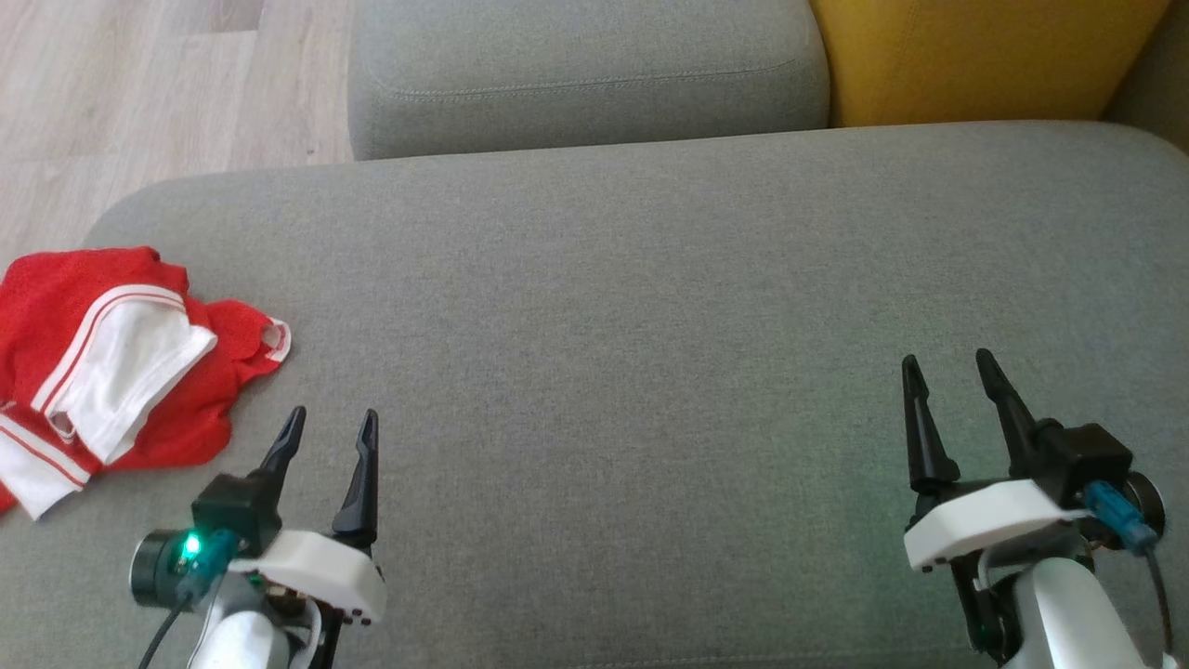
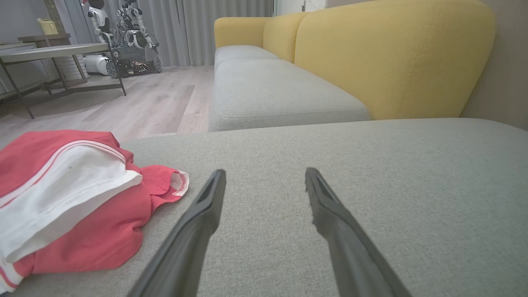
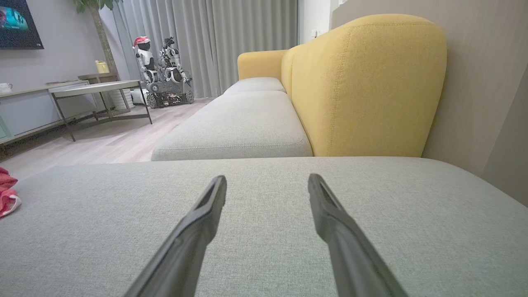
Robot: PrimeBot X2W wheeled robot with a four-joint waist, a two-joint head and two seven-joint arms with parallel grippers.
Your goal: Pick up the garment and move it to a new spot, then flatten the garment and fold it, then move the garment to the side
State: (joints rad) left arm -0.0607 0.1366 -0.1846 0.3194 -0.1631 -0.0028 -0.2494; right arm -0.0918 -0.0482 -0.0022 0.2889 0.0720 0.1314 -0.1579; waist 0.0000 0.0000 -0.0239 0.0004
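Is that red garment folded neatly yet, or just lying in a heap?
In a heap: the garment lies crumpled on the grey cushion, its white and red layers overlapping unevenly.

On the cushion (image 1: 650, 279), the garment (image 1: 121, 362) lies at the left edge. The left gripper (image 1: 333, 415) is over the cushion's near left, just beside the garment, and the right gripper (image 1: 946, 359) over its near right. Behind the cushion sits a second seat (image 1: 585, 74).

A wide grey fabric sofa seat (image 1: 650, 279) serves as the surface. Near its left end lies a crumpled red garment (image 1: 121, 362) with white panels and striped trim, bunched and folded over itself, flat against the fabric.
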